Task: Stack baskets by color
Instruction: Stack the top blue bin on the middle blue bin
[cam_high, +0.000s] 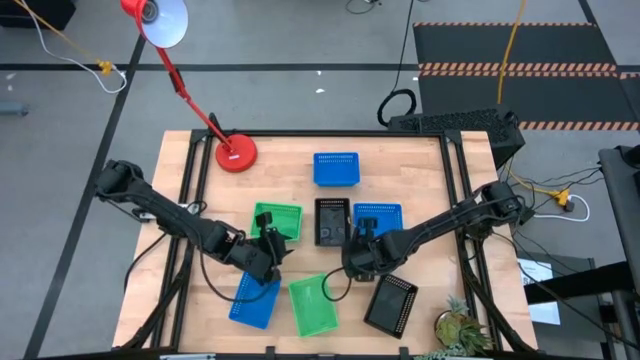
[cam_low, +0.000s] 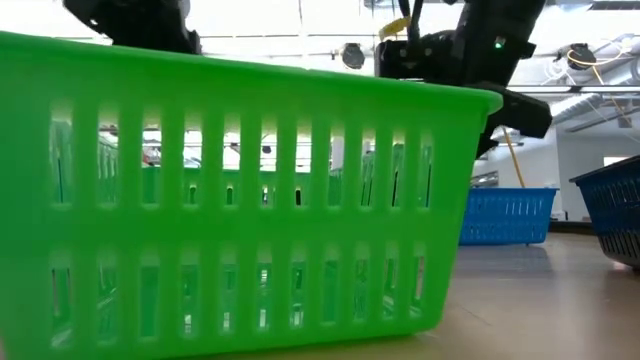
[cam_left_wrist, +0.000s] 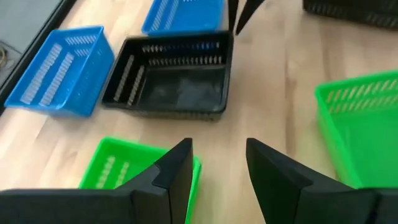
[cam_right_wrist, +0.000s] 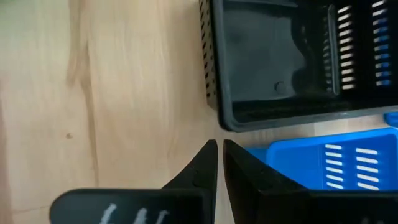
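No readable text, labels, brands or numbers anywhere. White marks on the right gripper's body in the right wrist view are too cut off to read. The floor mat in the high view carries only orange-striped hazard bands, no words.

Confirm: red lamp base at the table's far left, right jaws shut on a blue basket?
Not quite. The right gripper has its jaws shut on nothing; the right wrist view shows them nearly together over bare wood, beside the blue basket. The red lamp base is as stated.
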